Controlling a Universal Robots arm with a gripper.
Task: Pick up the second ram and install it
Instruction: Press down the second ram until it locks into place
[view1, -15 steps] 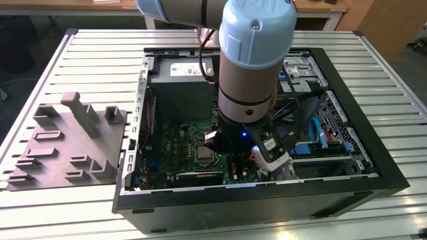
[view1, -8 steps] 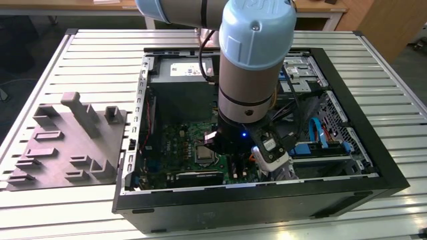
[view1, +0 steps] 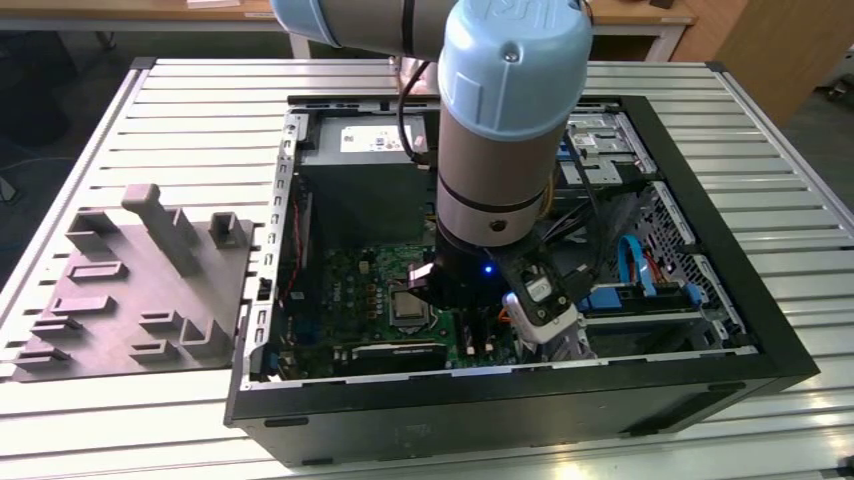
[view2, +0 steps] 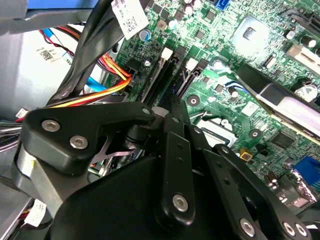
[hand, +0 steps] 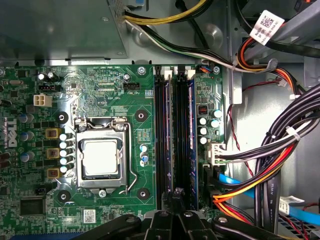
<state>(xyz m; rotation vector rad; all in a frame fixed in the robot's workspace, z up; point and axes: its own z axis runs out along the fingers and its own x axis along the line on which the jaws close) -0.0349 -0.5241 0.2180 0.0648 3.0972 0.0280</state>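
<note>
Sitting in the case (view1: 747, 330), motherboard (hand: 100, 90) holds seated ram (hand: 190, 140).

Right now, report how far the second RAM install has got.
Done: one stick with a blue edge looks seated in the memory slots. In hand: the tool sits at the slots' end, inside the computer case. Left: second stick's seating cannot be confirmed.

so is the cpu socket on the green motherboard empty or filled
Filled: the silver chip sits in the socket under its metal frame on the green motherboard.
</note>
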